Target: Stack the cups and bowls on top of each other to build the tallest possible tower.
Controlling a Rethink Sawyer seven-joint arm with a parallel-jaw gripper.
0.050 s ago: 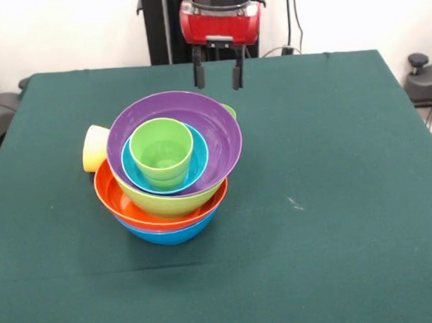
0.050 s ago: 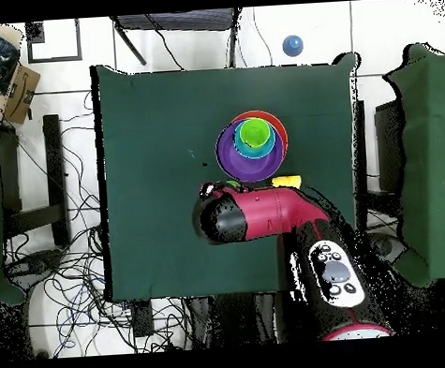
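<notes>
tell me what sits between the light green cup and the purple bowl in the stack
The small cyan bowl: in the front view the light green cup stands inside it, and it rests inside the purple bowl.

The blue bowl is mostly hiding under the orange bowl, just its lower edge peeking out. The yellow cup is half tucked behind the purple bowl. Overhead, the arm is covering the gripper completely, and the picture's top edge is cutting off the arm in the front view.
</notes>
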